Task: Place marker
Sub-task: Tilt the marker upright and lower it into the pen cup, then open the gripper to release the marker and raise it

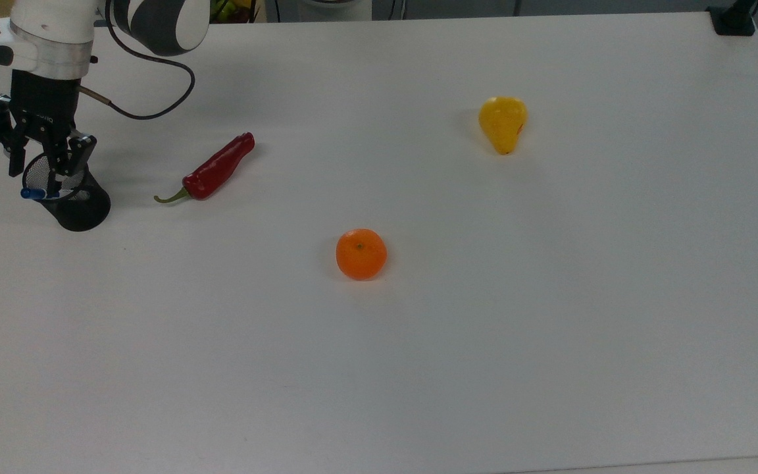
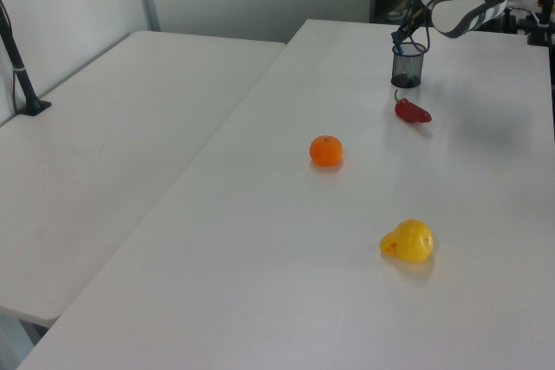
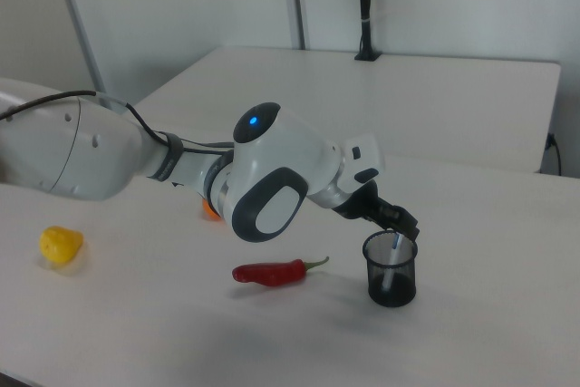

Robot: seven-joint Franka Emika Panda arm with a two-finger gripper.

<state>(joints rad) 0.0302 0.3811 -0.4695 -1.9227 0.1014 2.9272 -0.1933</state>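
The marker [image 1: 34, 193] leans inside the black mesh cup [image 1: 76, 205] at the top view's far left, its blue cap resting at the cup's rim. In the right view the marker's white body [image 3: 395, 249] stands slanted inside the cup [image 3: 391, 276]. My gripper [image 1: 37, 172] hovers right over the cup's mouth, open, with its fingers spread to either side of the rim and apart from the marker. In the left view the gripper [image 2: 404, 34] sits just above the cup [image 2: 406, 67] at the table's far end.
A red pepper [image 1: 211, 170] lies just to the right of the cup in the top view. An orange [image 1: 360, 253] sits mid-table and a yellow pear [image 1: 503, 122] farther right. A black cable [image 1: 155, 99] loops from the arm above the pepper.
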